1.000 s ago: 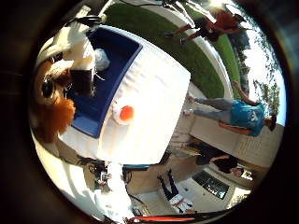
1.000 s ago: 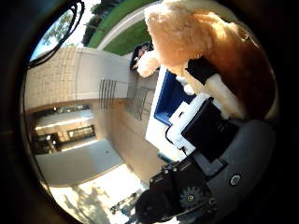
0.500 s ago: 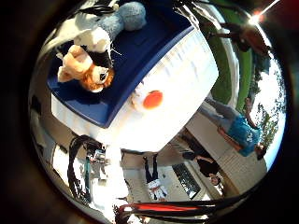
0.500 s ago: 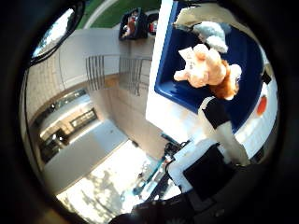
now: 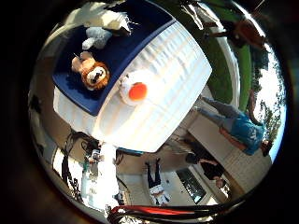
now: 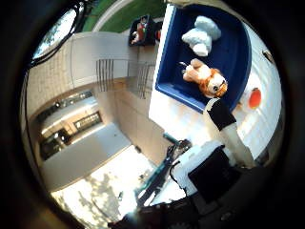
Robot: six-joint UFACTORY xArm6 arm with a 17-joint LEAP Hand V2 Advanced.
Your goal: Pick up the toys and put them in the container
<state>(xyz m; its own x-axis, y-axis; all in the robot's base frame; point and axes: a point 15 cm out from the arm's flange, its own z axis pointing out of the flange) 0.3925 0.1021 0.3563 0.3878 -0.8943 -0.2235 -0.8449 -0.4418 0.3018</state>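
The right hand (image 6: 224, 157), fingers straight and empty, hung well above the white table (image 5: 163, 93), where the orange-and-white toy (image 5: 134, 91) lay just beside the blue container (image 6: 236, 52).

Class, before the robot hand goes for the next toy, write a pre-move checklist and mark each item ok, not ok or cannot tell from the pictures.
1. Lion toy inside the blue container: ok.
2. Grey plush toy inside the container: ok.
3. Orange and white toy in the container: not ok; it lies on the white table beside it.
4. Robot hand free of toys: ok, nothing held.
5. Way to the orange and white toy clear: ok, nothing on the table near it.
6. That toy's best grasp side: cannot tell.
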